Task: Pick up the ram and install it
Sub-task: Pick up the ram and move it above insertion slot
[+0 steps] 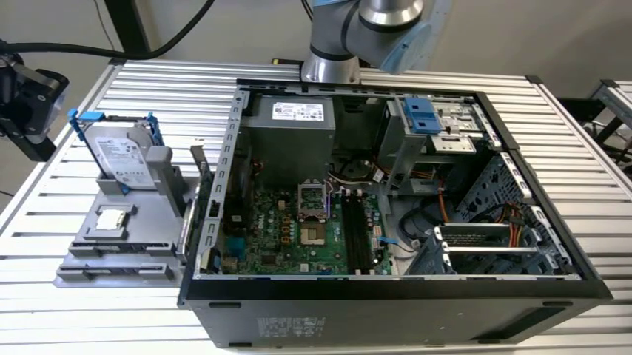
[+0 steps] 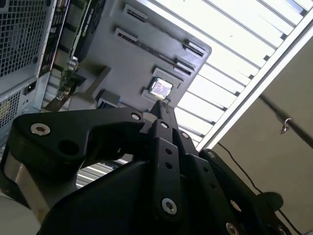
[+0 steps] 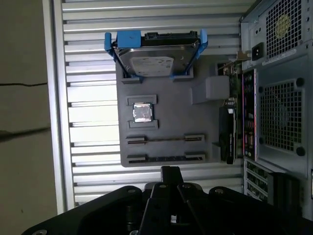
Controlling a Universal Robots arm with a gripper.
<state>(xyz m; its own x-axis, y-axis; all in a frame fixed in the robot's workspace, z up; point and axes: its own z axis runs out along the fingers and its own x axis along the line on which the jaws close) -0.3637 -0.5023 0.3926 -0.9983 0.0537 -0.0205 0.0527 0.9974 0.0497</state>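
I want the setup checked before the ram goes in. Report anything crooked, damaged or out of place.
Nothing stands out. On the grey holder, the hard drive stands on edge in its blue frame, the processor chip sits square in its recess and the ram lies straight in its slot. The gripper hovers shut and empty nearby.

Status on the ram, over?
Gripper shut, empty, hovering short of gray holder. Ram on edge in holder's slot, untouched. Hard drive and processor chip beside it, apart.
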